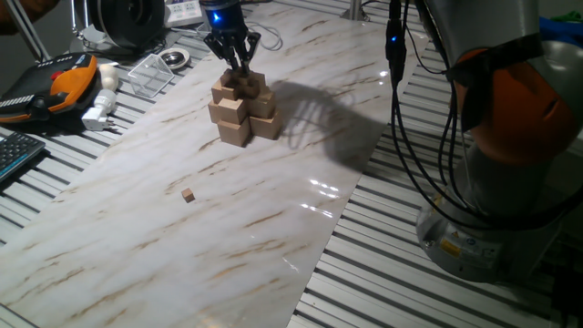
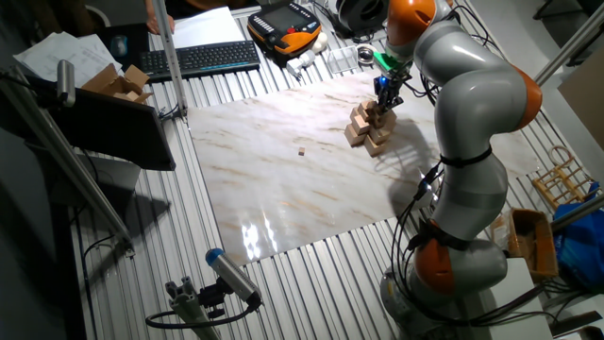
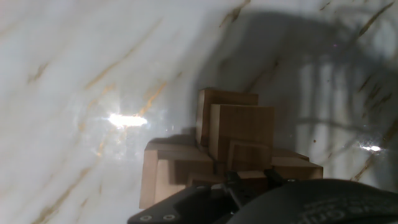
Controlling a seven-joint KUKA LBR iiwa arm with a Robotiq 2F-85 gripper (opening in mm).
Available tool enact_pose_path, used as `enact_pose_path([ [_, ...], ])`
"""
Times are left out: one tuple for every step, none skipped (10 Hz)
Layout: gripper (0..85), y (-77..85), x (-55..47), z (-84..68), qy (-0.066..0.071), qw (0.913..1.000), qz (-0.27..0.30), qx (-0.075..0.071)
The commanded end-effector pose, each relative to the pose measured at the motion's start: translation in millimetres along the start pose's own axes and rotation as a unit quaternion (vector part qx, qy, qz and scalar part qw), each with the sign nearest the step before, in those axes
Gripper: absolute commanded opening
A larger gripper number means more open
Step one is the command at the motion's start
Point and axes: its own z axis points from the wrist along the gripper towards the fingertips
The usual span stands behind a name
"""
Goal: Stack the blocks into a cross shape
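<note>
The cross shape is a tiered pile of tan wooden cubes on the marble board, far centre in one fixed view. It also shows in the other fixed view and fills the lower middle of the hand view. My gripper stands straight over the pile's top, its fingers drawn close together at the topmost tier. In the hand view a small tan piece sits between the dark fingertips, and looks like a tiny block held against the top. Another tiny block lies alone on the board, also seen in the other fixed view.
The marble board lies on a slatted metal table. Clutter stands at the far left: an orange pendant, a white plug, a clear tray and a keyboard. The arm's base and cables stand on the right.
</note>
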Motion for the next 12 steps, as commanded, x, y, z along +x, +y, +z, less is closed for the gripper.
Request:
enact_pose_path([
  [34.0,0.7,-0.2,-2.0,-0.001,1.0,0.0,-0.002],
  [34.0,0.8,-0.2,-2.0,-0.001,1.0,0.0,-0.002],
  [34.0,0.8,-0.3,-2.0,0.0,1.0,0.0,-0.003],
  [34.0,0.8,-0.4,-2.1,0.0,1.0,0.0,-0.003],
  [34.0,0.8,-0.6,-2.3,0.0,1.0,-0.001,-0.003],
  [34.0,0.7,-1.0,-2.6,-0.001,1.0,-0.002,-0.002],
  [34.0,0.7,-1.9,-3.5,-0.002,1.0,-0.004,-0.001],
  [34.0,0.9,-3.6,-5.8,-0.001,1.0,-0.005,0.0],
  [34.0,1.7,-5.3,-9.7,0.002,1.0,-0.008,0.002],
  [34.0,2.5,-7.9,-15.5,0.004,0.9999,-0.014,0.005],
  [34.0,3.6,-8.6,-20.7,0.005,0.9998,-0.018,0.007],
  [34.0,5.9,-5.8,-26.4,0.007,0.9998,-0.02,0.006],
])
